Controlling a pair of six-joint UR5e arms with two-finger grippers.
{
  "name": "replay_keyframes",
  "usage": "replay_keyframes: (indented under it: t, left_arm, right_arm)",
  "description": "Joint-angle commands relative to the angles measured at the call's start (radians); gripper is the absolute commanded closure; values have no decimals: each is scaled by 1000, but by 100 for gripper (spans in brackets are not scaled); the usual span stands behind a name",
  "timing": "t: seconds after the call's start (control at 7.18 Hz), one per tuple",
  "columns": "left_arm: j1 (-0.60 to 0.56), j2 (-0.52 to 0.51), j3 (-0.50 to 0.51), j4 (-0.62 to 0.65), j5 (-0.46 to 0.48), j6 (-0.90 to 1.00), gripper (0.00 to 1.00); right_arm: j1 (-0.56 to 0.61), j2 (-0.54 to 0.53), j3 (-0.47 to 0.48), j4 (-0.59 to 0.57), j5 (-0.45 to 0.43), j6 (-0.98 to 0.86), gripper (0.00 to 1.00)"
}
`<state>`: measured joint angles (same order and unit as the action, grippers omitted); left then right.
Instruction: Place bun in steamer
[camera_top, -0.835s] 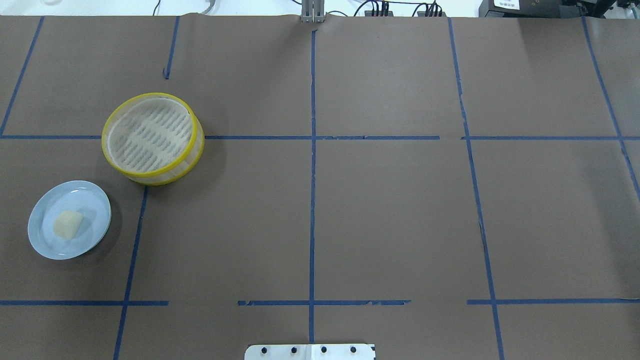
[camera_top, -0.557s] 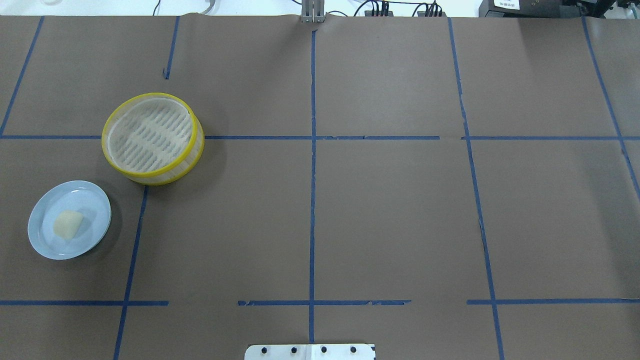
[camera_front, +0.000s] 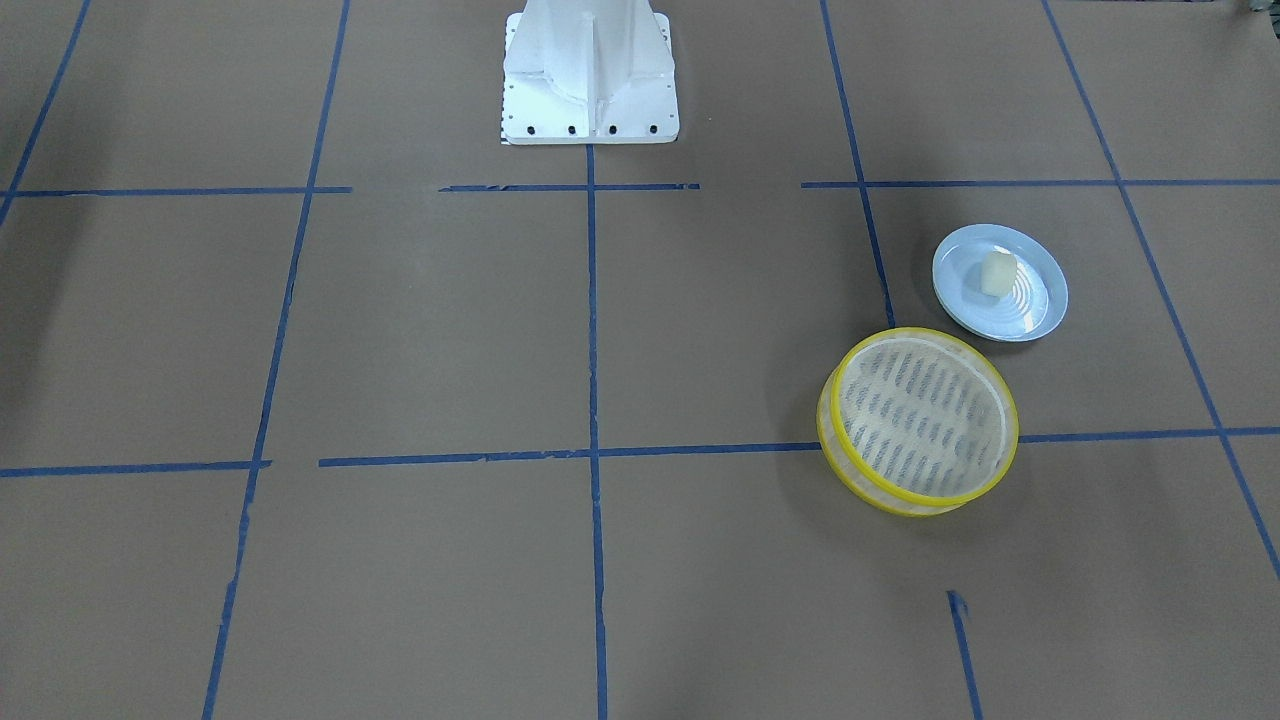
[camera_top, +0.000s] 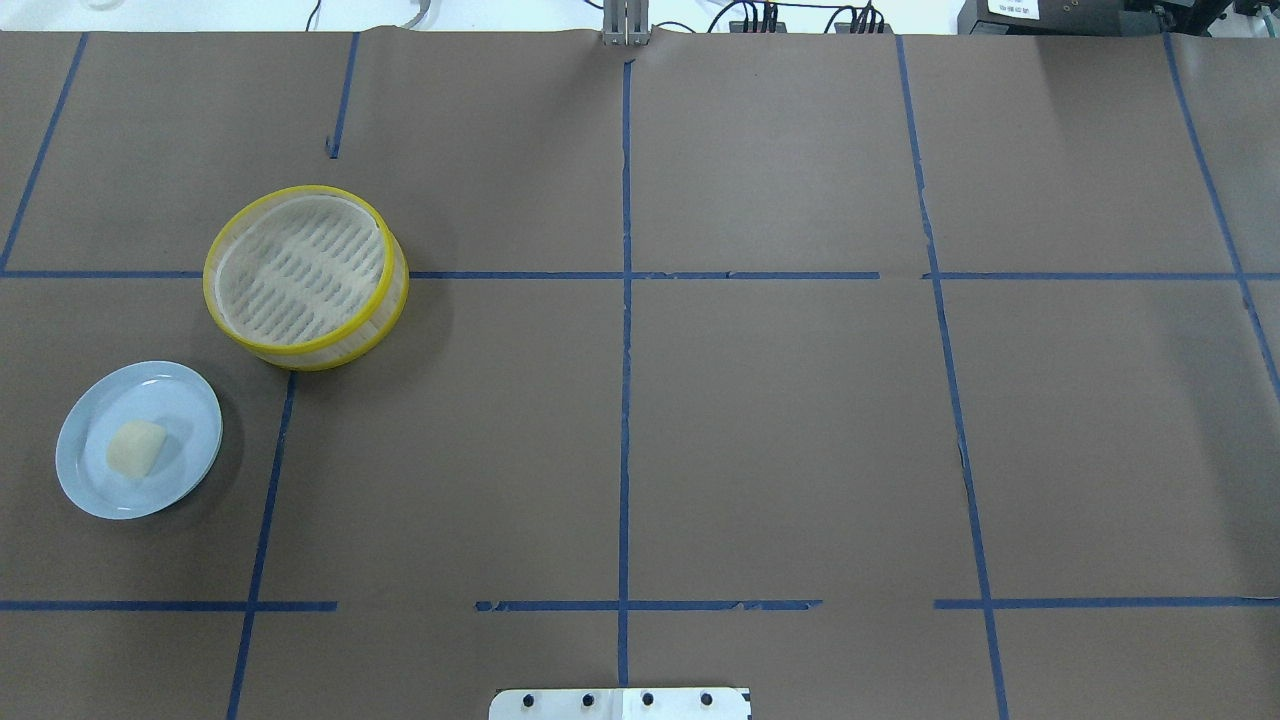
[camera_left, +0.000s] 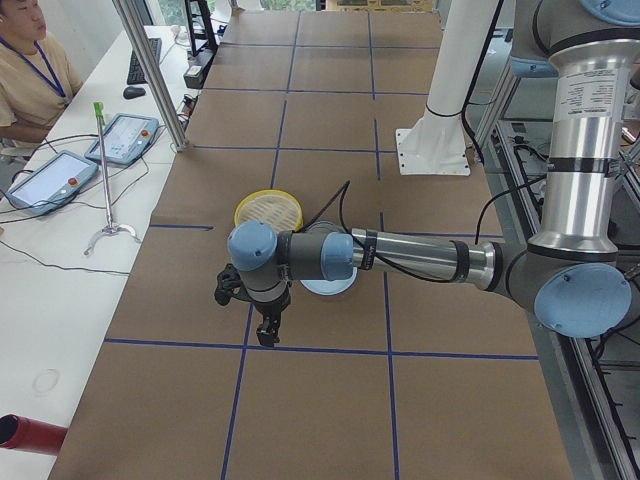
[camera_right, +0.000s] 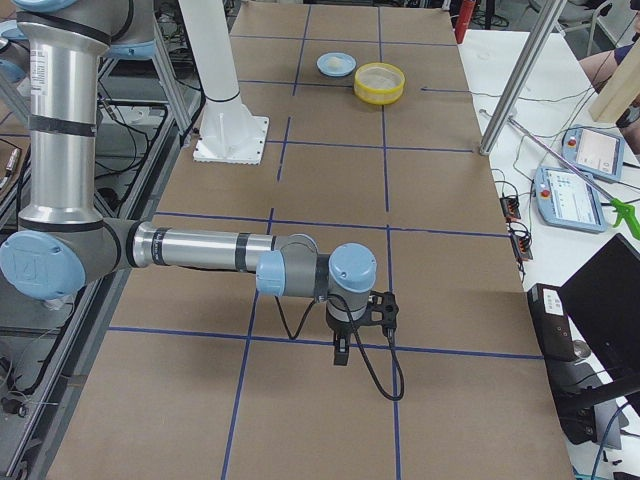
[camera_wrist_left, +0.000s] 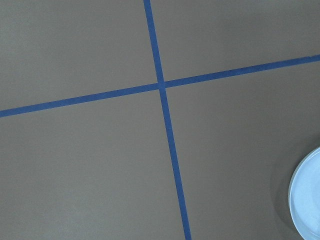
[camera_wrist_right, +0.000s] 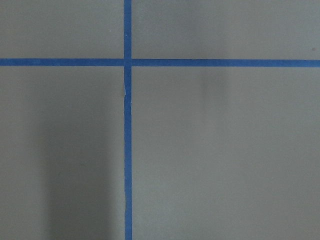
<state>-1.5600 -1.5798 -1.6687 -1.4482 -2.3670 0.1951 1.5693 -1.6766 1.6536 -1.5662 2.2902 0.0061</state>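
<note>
The cream-white bun (camera_top: 136, 447) lies on a pale blue plate (camera_top: 195, 405) at the table's left side; it also shows in the front-facing view (camera_front: 997, 272). The yellow-rimmed steamer (camera_top: 345, 340) stands empty just beyond the plate, also in the front-facing view (camera_front: 862, 482). My left gripper (camera_left: 268, 335) shows only in the exterior left view, hanging over the table near the plate; I cannot tell if it is open or shut. My right gripper (camera_right: 342, 352) shows only in the exterior right view, far from both; I cannot tell its state either.
Blue tape lines grid the brown table cover. The robot's white base (camera_front: 588, 75) stands at the near middle edge. The plate's rim (camera_wrist_left: 306, 200) shows at the left wrist view's right edge. Operators' tablets (camera_left: 122, 137) lie on a side table.
</note>
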Motion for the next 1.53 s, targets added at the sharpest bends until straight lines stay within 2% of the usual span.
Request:
replay_keyframes:
  t: [0.0,0.42,0.7,0.84,1.11,1.39]
  left_arm:
    - [43,-2,0,-181,-9,-63,0]
    - [323,-5,-8,-507,8,-595,0]
    - [424,1,-22,-538,26,-709,0]
    - [502,6,-48,-540,87,-776,2]
    - [586,58,-107,-555,133,-856,2]
    - [713,114,-108,-698,233,-977,2]
  right_arm:
    - [0,0,0,0,0,0,0]
    - [0,0,0,0,0,0,0]
    - [0,0,0,0,0,0,0]
    - [0,0,0,0,0,0,0]
    - [0,0,0,0,0,0,0]
    - [0,0,0,0,0,0,0]
